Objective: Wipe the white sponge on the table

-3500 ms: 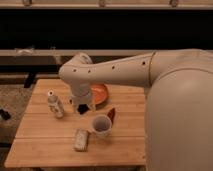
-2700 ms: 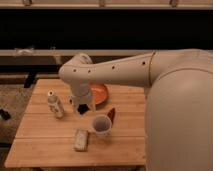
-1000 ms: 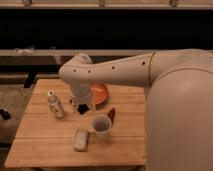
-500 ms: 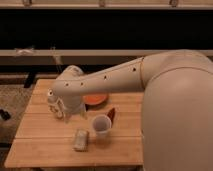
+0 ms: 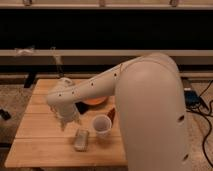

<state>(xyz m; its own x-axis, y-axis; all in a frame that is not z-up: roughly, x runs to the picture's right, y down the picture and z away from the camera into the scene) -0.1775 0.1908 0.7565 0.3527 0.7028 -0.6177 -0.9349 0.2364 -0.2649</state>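
The white sponge (image 5: 81, 140) lies flat near the front of the light wooden table (image 5: 37, 127), just left of a white cup (image 5: 102, 125). My arm reaches across the table from the right, and its white wrist hangs over the left middle of the tabletop. The gripper (image 5: 65, 120) points down below the wrist, a short way up and to the left of the sponge and apart from it. It holds nothing that I can see.
An orange plate (image 5: 95, 101) sits behind the cup, partly covered by my arm. A small dark brown object (image 5: 112, 115) lies right of the cup. A sliver of a white bottle (image 5: 64, 80) shows behind the wrist. A dark shelf runs behind the table.
My arm has swung to the left and forward, lowering the wrist and gripper over the left middle of the table, closer to the sponge. The bottle is now mostly hidden behind it.
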